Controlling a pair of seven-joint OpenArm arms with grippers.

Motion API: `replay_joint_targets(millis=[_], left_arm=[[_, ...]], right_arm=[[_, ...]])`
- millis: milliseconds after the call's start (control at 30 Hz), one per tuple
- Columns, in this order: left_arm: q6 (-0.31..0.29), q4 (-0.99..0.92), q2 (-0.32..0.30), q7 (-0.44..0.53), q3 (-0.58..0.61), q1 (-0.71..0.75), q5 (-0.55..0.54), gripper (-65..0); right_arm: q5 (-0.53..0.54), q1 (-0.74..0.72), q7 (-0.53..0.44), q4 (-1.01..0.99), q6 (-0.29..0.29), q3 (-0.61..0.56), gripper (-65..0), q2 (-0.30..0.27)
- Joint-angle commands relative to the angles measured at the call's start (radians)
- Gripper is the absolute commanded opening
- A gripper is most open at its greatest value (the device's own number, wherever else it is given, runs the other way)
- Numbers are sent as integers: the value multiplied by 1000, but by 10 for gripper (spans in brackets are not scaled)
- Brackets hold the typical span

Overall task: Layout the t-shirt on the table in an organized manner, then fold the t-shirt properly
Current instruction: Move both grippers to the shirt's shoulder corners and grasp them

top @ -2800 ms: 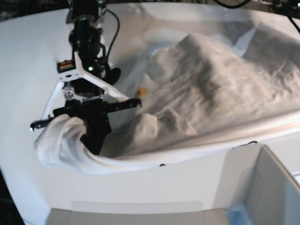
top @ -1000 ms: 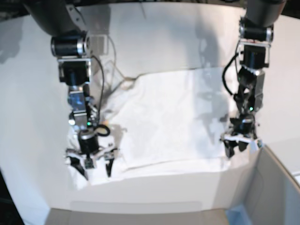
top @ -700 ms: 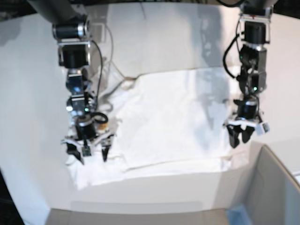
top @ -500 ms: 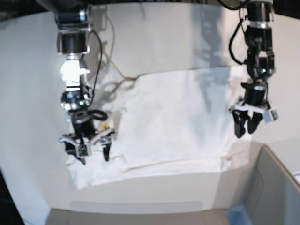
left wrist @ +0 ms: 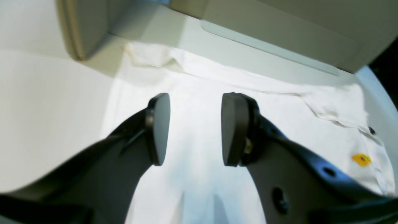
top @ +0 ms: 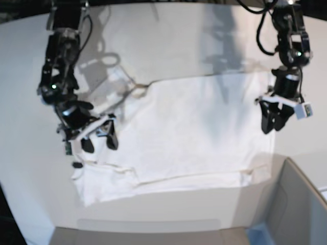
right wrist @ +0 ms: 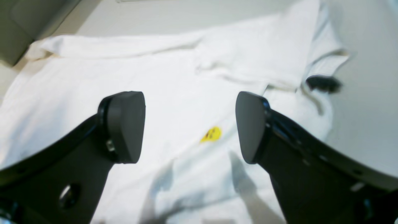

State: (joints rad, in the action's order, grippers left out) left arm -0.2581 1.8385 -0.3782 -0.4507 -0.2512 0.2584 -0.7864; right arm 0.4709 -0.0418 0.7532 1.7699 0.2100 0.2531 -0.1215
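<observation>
T-shirt point(top: 194, 132) spread, seemingly flat, on white table point(top: 30, 76).

Black arms, looped cables, green lights; tools black, rounded pads.

White t-shirt point(top: 194, 132) spread flat, print side up, on the white table point(top: 168, 41)

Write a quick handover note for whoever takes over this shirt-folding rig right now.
Left gripper: empty, jaws apart, above the t-shirt edge near the grey box.
Right gripper: wide open, empty, above the sleeve side.
The t-shirt lies spread mostly flat on the table, print side up by the look of it; the near hem and sleeve look slightly rumpled.
Done: laying out.
Left: smooth the edges, then fold.
</observation>
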Motion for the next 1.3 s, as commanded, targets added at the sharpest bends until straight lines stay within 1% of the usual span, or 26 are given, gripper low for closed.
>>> replay_joint_targets(millis=[0, 100, 267, 367, 433, 500, 533, 600, 667, 733, 833, 900, 1033, 1100, 1133, 1200, 1233, 1267], left_arm=[[-2, 19, -9, 7, -26, 3, -8, -396], [-2, 17, -9, -18, -53, 11, -8, -396], [-2, 17, -11, -56, -67, 11, -8, -396], [-2, 17, -12, -72, -64, 8, -8, -396], [-2, 17, -12, -76, -64, 8, -8, -396], [-2, 16, -12, -75, -64, 8, -8, -396], [-2, 16, -12, -75, -64, 8, -8, -396], [-2, 16, -12, -75, -61, 6, -8, -396], [-2, 16, -9, -75, -61, 6, -8, -396], [-2, 16, -9, -75, -60, 6, -8, -396], [-2, 16, -11, -75, -63, 6, -8, -396], [-4, 16, -14, -75, -64, 6, -8, -396], [-4, 17, -14, -75, -64, 6, -8, -396], [-4, 17, -14, -75, -64, 6, -8, -396], [-4, 17, -14, -75, -64, 6, -8, -396], [-4, 17, -14, -75, -64, 6, -8, -396], [-4, 17, -14, -75, -66, 6, -8, -396], [-4, 17, -14, -75, -66, 6, -8, -396]], right_arm=[[70, 0, 13, 45, 6, 28, -202, -17], [249, 55, 124, 103, -1, 125, -202, -30], [489, 178, 262, 129, -2, 303, -202, -27], [592, 263, 332, 129, -4, 361, -202, -19], [618, 311, 354, 124, -5, 381, -203, 10], [601, 346, 358, 123, -7, 391, -217, 53], [581, 354, 360, 121, -17, 386, -229, 70], [526, 357, 361, 117, -80, 372, -260, 105], [477, 356, 358, 120, -126, 325, -283, 119], [458, 345, 357, 121, -149, 295, -289, 127], [450, 319, 357, 117, -186, 286, -289, 150], [450, 297, 358, 110, -261, 285, -289, 167], [450, 256, 361, 72, -426, 274, -289, 173], [450, 251, 361, 63, -498, 239, -289, 170], [450, 254, 361, 63, -550, 214, -289, 168], [450, 257, 358, 63, -630, 179, -289, 168], [450, 259, 358, 63, -662, 167, -289, 167], [450, 259, 358, 63, -679, 160, -289, 167]])
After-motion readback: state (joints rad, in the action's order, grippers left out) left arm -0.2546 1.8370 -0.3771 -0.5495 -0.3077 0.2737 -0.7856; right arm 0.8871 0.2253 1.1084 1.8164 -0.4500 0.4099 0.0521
